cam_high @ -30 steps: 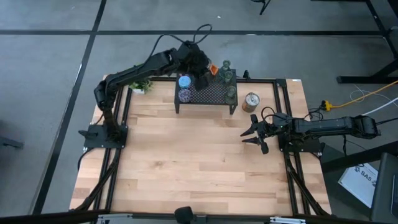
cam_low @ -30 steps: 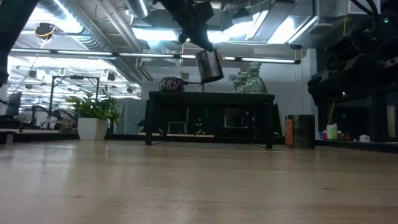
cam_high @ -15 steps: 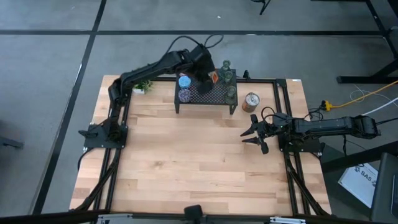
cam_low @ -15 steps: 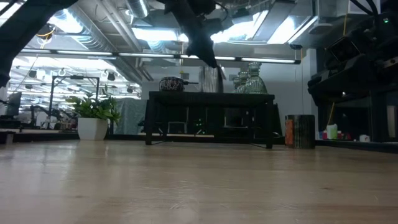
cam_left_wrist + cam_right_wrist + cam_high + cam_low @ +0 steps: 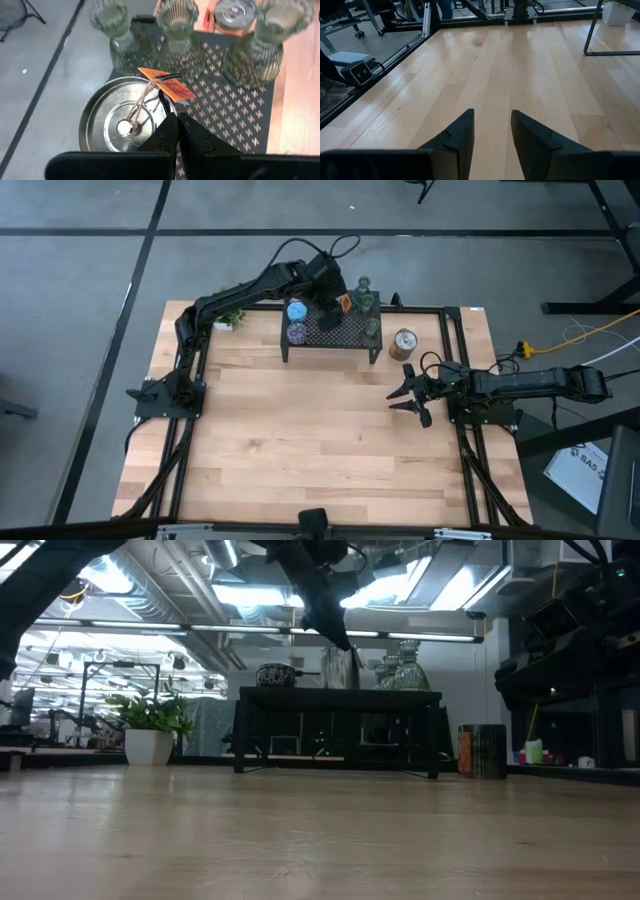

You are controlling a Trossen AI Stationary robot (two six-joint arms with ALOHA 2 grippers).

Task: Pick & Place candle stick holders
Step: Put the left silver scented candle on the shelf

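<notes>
While the left arm reaches across the far side of the wooden table (image 5: 300,440), the left gripper (image 5: 176,116) sits over the black metal mesh stand (image 5: 335,332) with its two dark fingers closed on the near rim of a silver-and-orange candle stick holder (image 5: 120,122). That holder is a tall round metal can with a string and an orange tag (image 5: 167,84) tied at its centre; in the low view it stands upright on the stand's top, directly under the gripper. Three ribbed clear greenish glass holders (image 5: 182,42) stand in a row on the mesh just beyond it. On the left end of the stand, the high view shows a blue round holder (image 5: 297,310) and, just in front of it, a purple round holder (image 5: 297,333). A second silver-and-orange holder (image 5: 404,342) stands on the table itself, just beside the stand's right end; the low view shows it upright (image 5: 481,751). A small green potted plant in a white pot (image 5: 150,730) stands on the table to the left of the stand.

The right gripper (image 5: 408,396) waits low over the right part of the table, well apart from the stand. Its fingers (image 5: 462,135) stand apart with only bare wood between them, holding nothing.
</notes>
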